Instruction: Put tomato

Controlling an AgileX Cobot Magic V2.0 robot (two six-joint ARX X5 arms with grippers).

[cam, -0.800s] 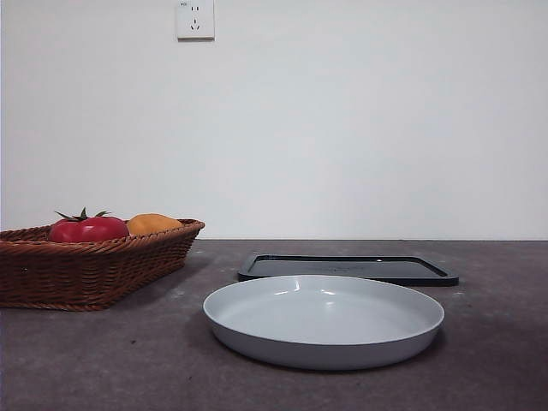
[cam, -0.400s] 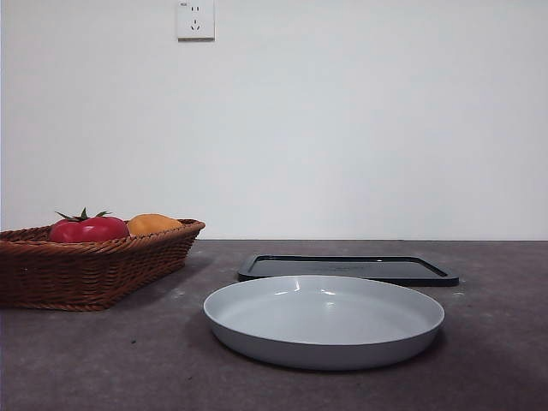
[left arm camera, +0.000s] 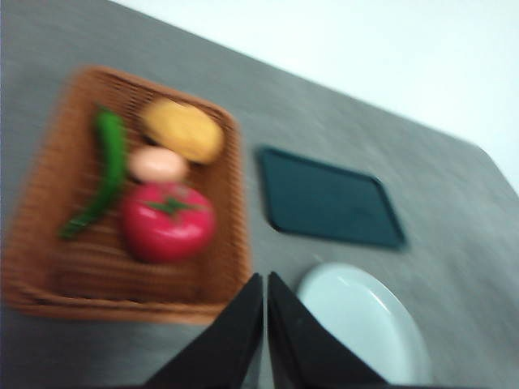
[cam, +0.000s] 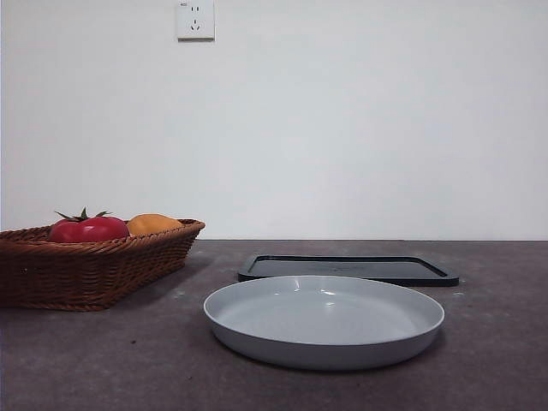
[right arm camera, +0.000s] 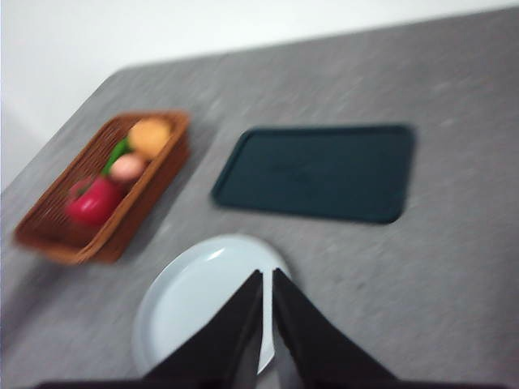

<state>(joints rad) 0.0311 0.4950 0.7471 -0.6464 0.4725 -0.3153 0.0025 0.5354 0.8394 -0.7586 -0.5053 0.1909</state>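
Note:
The red tomato [cam: 87, 229] with a green stem crown lies in the brown wicker basket [cam: 94, 270] at the left of the table. It also shows in the left wrist view [left arm camera: 168, 221] and the right wrist view [right arm camera: 92, 200]. The grey plate [cam: 324, 318] sits in the middle front, empty. My left gripper [left arm camera: 265, 279] is shut and empty, high above the table. My right gripper [right arm camera: 267, 278] is shut and empty, high above the table. Neither arm shows in the front view.
In the basket with the tomato lie an orange-yellow fruit [left arm camera: 182, 130], a pale peach-pink fruit [left arm camera: 157, 164] and a green pepper [left arm camera: 105, 173]. A dark flat tray [cam: 347, 268] lies behind the plate. A wall socket [cam: 194, 19] is on the white wall.

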